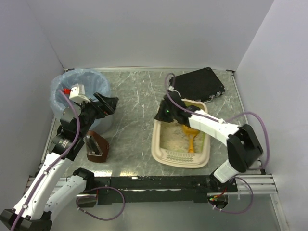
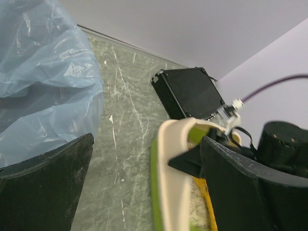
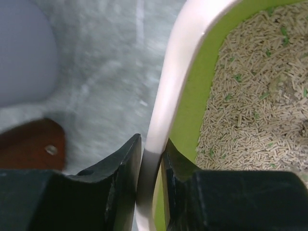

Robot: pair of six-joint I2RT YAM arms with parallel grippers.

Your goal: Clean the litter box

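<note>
- Blue plastic lines the round bin (image 1: 79, 94) at the far left of the table (image 1: 139, 96). Its mouth is open, and it is presumably where the waste is meant to go.
- The left gripper (image 1: 107, 103) hangs just beside that bin, its 2 fingers spread wide with nothing between them. My guess is that it waits there, free for its part of the job.
- A brown object (image 1: 97, 148) stands near the left arm, just in front of the bin. I cannot tell what it is for.
- The litter box (image 1: 156, 142) sits right of centre on the table, grille end towards the arms, with pale pellets (image 3: 250, 96) spread over its floor.
- The right gripper (image 3: 152, 159) is opening around the box's rim at the far left corner, 1 finger outside the beige lip and 1 against the green inner wall. That looks like a loose hold for steadying or dragging the tray.
- An orange scoop (image 1: 192, 139) lies in the pellets by the right wall with no gripper on it, so scooping looks not yet begun.
- A black case (image 1: 198, 83) lies just behind the box, towards the far right.
</note>
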